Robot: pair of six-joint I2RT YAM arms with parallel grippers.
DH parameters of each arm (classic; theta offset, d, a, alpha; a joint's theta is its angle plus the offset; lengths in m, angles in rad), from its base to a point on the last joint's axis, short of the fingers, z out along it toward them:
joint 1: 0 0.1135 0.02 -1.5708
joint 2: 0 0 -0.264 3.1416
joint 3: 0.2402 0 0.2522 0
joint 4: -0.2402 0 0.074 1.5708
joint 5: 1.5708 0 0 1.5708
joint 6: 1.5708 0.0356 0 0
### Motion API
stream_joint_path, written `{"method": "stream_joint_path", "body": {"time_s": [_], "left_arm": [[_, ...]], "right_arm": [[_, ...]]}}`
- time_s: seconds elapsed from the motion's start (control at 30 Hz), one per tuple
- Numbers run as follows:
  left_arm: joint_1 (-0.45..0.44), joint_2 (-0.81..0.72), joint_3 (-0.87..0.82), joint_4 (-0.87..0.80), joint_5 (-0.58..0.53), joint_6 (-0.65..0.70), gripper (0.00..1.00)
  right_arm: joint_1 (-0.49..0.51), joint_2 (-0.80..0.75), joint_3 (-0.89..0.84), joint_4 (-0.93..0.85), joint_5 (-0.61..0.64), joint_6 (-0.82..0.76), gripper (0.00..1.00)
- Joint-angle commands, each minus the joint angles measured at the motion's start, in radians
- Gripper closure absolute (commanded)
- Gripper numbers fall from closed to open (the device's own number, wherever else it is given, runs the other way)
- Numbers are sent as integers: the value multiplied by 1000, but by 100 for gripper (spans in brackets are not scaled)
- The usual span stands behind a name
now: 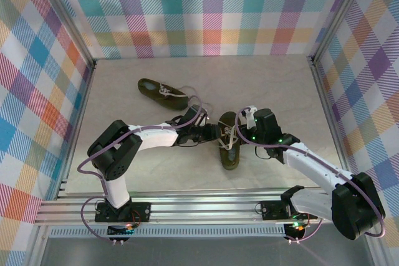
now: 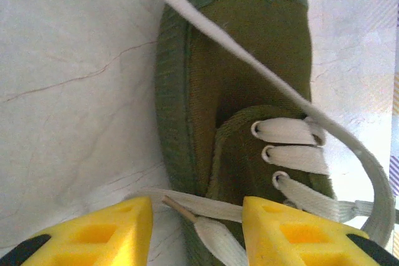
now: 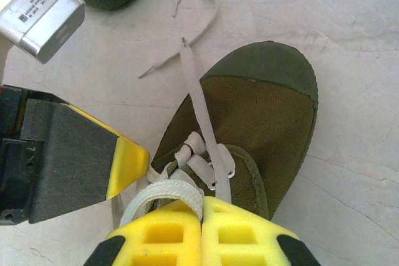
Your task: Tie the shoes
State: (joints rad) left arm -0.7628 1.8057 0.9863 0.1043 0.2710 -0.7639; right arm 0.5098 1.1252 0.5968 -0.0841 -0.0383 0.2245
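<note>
We see one olive shoe (image 1: 229,144) at the centre of the table (image 1: 280,91), and the other shoe (image 1: 163,93) far and to the left. Our right gripper (image 3: 201,207) is pinched closed on a cream lace (image 3: 163,194). Our left gripper (image 2: 196,207) stands parted, with a lace end (image 2: 212,235) lying between its fingers.

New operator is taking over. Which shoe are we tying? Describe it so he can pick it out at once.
Look at the middle of the table, between the two arms' wrists. The shoe being tied lies there, the left gripper open beside it and the right gripper shut on its lace. Unlike the other shoe, lying alone nearer the back wall, it has both grippers at it.
</note>
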Motion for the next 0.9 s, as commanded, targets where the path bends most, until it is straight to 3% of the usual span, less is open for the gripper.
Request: {"method": "stream_joint_path", "body": {"time_s": [0.0, 0.27, 0.5, 0.87], "left_arm": [[-9, -10, -20, -10, -10, -18, 57], [-12, 14, -33, 83, 49, -63, 57], [-13, 19, -43, 129, 71, -86, 65], [-13, -16, -57, 111, 44, -68, 89]], "right_arm": [[1, 5, 26, 1, -20, 2, 100], [1, 7, 27, -1, -22, 2, 100], [1, 11, 26, 4, -26, 3, 100], [1, 10, 23, 6, -23, 4, 100]]}}
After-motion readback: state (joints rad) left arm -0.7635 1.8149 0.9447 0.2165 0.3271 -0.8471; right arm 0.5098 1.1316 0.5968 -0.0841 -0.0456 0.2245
